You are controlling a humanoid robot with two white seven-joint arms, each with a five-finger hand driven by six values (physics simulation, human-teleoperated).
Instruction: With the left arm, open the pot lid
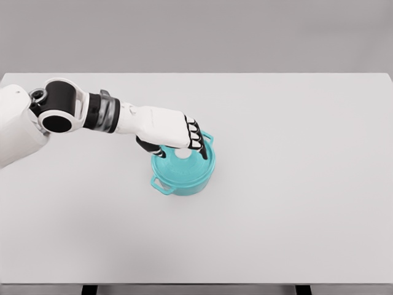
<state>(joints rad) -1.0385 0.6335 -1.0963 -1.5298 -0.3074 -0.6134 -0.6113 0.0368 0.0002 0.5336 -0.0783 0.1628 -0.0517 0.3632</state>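
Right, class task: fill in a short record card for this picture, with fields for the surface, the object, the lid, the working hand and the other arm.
surface: white table
object: teal pot with two side handles, standing left of the table's middle
lid: teal lid on the pot, white knob at its middle
working hand: left hand above the pot's back rim, fingers curled down over the lid
grasp: cannot tell whether the fingers grip the lid
other arm: not in view

White table (295, 233), plain top; teal pot (184, 175) with lid (182, 161) sits left of centre.
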